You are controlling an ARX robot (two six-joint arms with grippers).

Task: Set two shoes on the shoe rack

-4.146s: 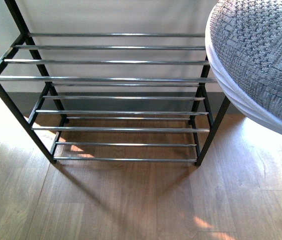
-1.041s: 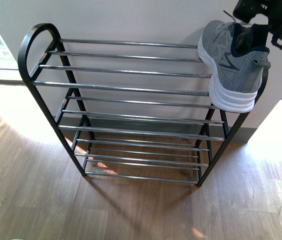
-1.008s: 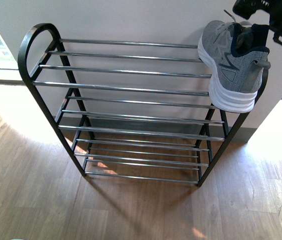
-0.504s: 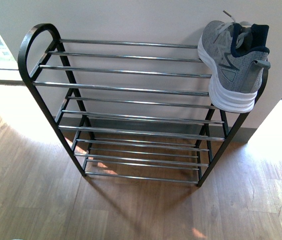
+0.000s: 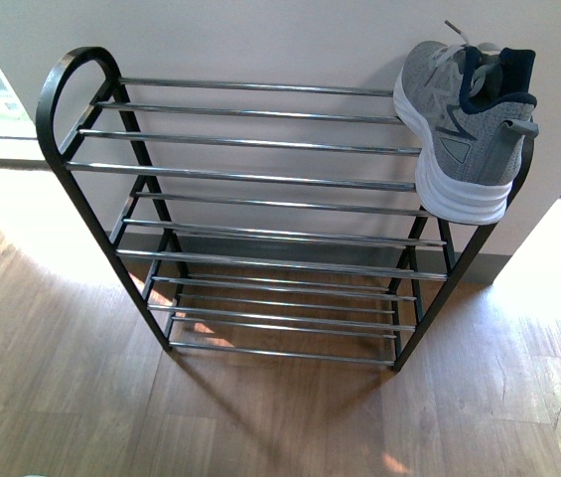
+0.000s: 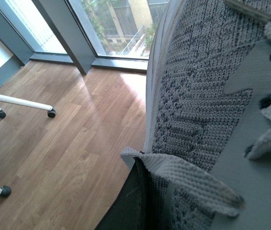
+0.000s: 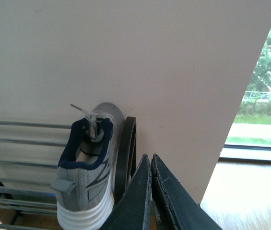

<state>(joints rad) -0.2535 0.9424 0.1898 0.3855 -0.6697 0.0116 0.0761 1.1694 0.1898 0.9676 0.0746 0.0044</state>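
Finding: the first shoe (image 5: pixel 464 119) sits on the rack (image 5: pixel 250 176), top tier, upper right of the front frame. The second shoe (image 6: pixel 207 110) is not yet placed and fills the right of the left wrist frame. The left gripper (image 6: pixel 135 194) appears to pinch it. The right gripper (image 7: pixel 150 163) is pressed together, empty. Task judged half complete.

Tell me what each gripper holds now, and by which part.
The left gripper appears to hold the grey shoe by its knit upper beside the eyelets; the exact grip is hidden. The right gripper is shut on nothing.
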